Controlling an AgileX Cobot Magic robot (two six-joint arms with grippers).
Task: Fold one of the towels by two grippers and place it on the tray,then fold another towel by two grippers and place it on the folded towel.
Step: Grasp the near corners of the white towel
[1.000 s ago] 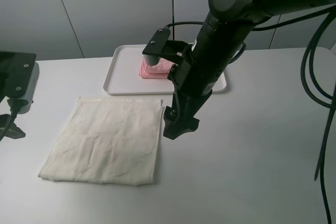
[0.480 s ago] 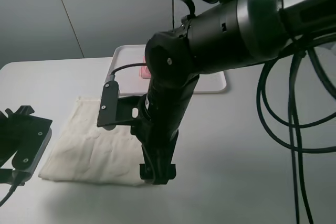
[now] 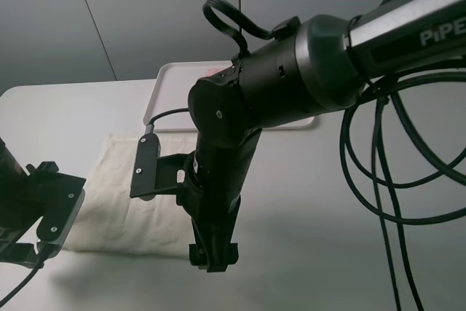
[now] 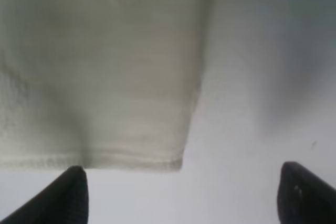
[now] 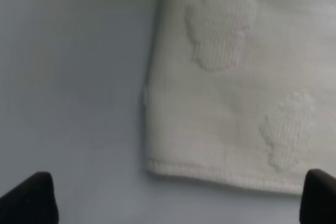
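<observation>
The cream-white towel (image 3: 109, 180) lies flat on the table, partly covered by both arms. My right gripper (image 3: 212, 256) hangs over its near right corner, open. In the right wrist view that towel corner (image 5: 231, 77) sits just beyond the open right gripper (image 5: 173, 198), whose fingertips (image 5: 29, 198) hold nothing. The left arm (image 3: 44, 209) is at the near left corner. In the left wrist view the left gripper (image 4: 181, 198) is open and empty, just short of the towel's corner (image 4: 105, 77). The white tray (image 3: 166, 81) sits at the back. The pink towel is hidden behind the right arm.
The right arm's thick body (image 3: 277, 78) and looping black cables (image 3: 378, 180) fill the middle and right of the exterior view. Bare white table (image 3: 328, 253) lies to the right of the towel. A grey wall stands behind the tray.
The right arm has swung from beside the tray down to the towel's near right corner. The left arm has moved in toward the near left corner. Both grippers stayed open.
</observation>
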